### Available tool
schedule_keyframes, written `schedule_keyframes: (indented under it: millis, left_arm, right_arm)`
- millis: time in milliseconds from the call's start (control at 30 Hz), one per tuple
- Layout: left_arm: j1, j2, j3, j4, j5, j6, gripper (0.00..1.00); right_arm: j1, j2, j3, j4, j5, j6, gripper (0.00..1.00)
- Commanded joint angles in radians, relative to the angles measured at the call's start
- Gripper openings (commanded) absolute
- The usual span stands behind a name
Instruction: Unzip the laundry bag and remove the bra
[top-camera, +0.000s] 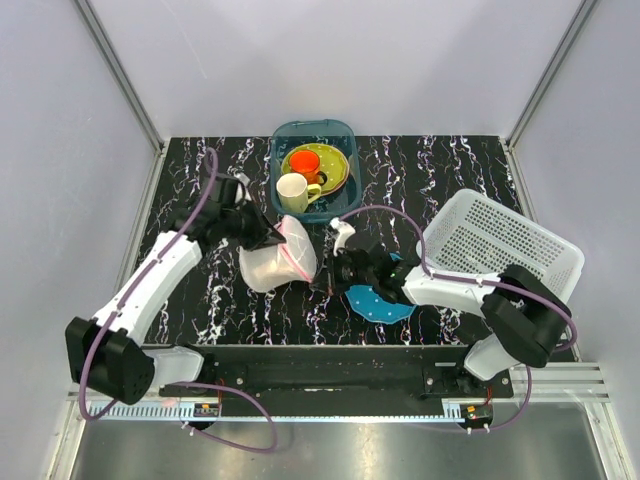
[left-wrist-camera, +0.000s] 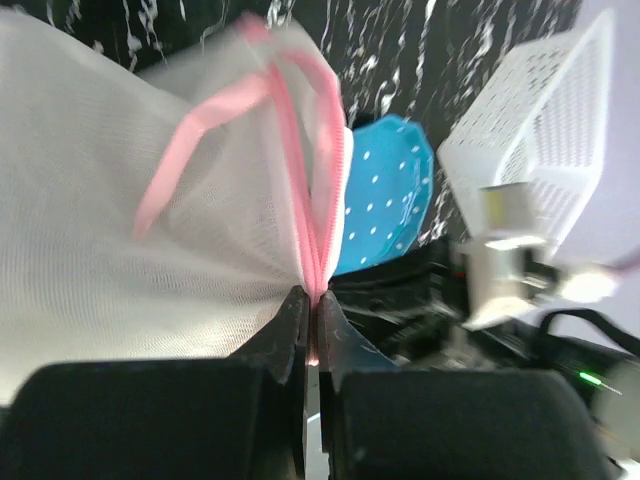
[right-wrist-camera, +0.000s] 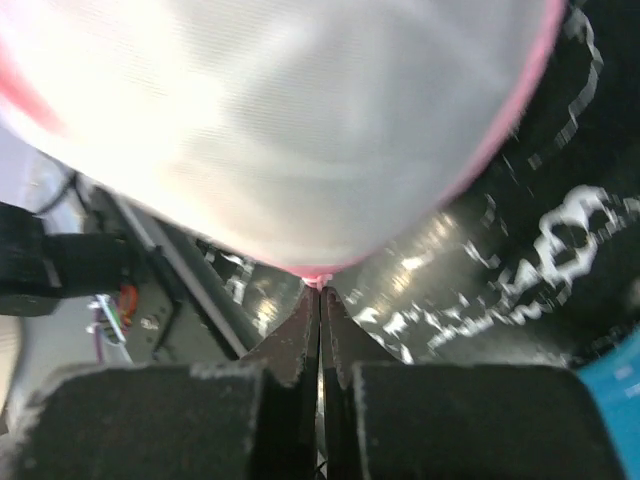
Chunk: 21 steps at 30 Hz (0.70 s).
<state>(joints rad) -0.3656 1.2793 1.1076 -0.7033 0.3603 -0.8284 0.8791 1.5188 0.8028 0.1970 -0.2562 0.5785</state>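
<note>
Top view: we get bright, even light from above and a sharp picture all over; only soft shadows lie on the bench (top-camera: 450, 160).
Left wrist: we see the bag (left-wrist-camera: 100, 200) smeared by blur, and the basket (left-wrist-camera: 540, 140) washed out and soft.
Right wrist: we see the bag's mesh blown out to near white; the bench veins streak with blur and glare.

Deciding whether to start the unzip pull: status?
Left gripper shut on laundry bag zipper trim. Right gripper shut on its pink edge. Bra not visible. Blue plate beside bag, not blocking.
</note>
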Motion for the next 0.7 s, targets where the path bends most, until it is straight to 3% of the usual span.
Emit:
schedule_keyframes:
  millis: [0,200,267,300,400,467,667]
  left_arm:
    - [0.071,-0.086,0.086,0.014,0.029,0.005,0.0]
    - [0.126,-0.035,0.052,0.013,-0.004,0.046,0.0]
    - [0.126,-0.015,0.061,0.007,-0.003,0.066,0.23]
    - [0.126,-0.011,0.067,-0.005,0.006,0.072,0.5]
    - [0.119,-0.049,0.099,-0.033,-0.006,0.097,0.9]
    - [0.111,-0.08,0.123,-0.077,-0.033,0.118,0.98]
    - [0.053,-0.205,0.077,-0.188,-0.081,0.089,0.98]
  right_arm:
    - [0.006,0.033,-0.1,0.012,0.057,-0.009,0.0]
    - [0.017,-0.029,-0.038,-0.028,0.032,-0.006,0.0]
    - [0.02,-0.055,-0.007,-0.057,0.032,-0.014,0.0]
    - [0.02,-0.065,0.025,-0.079,0.034,-0.012,0.0]
    - [0.02,-0.062,0.08,-0.099,0.034,0.0,0.0]
    - [0.02,-0.055,0.116,-0.103,0.026,0.012,0.0]
    - [0.02,-0.017,0.17,-0.094,0.002,0.032,0.0]
